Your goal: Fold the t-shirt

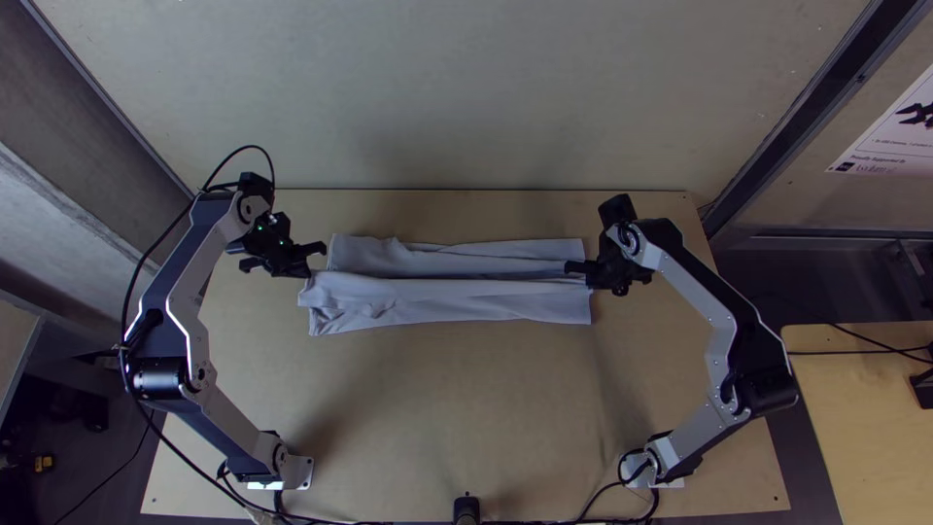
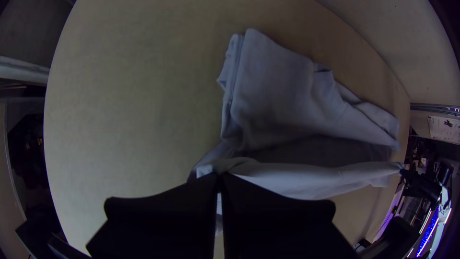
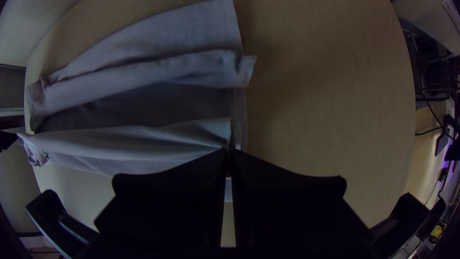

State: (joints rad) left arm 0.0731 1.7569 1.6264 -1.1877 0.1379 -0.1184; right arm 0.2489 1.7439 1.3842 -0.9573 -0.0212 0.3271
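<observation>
My left claw [image 2: 219, 175] and right claw [image 3: 229, 151] pinch the t-shirt's [image 1: 466, 255] near flap [image 1: 437, 300]; I'd lower both ends together, taut.

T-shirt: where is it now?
In the top view, the t-shirt lies on the table toward its far edge, held between the left gripper and the right gripper.

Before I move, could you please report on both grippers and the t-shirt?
Left gripper closed on t-shirt, left end; right gripper closed on its right end. T-shirt in long, wrinkled strip, near flap held.
</observation>
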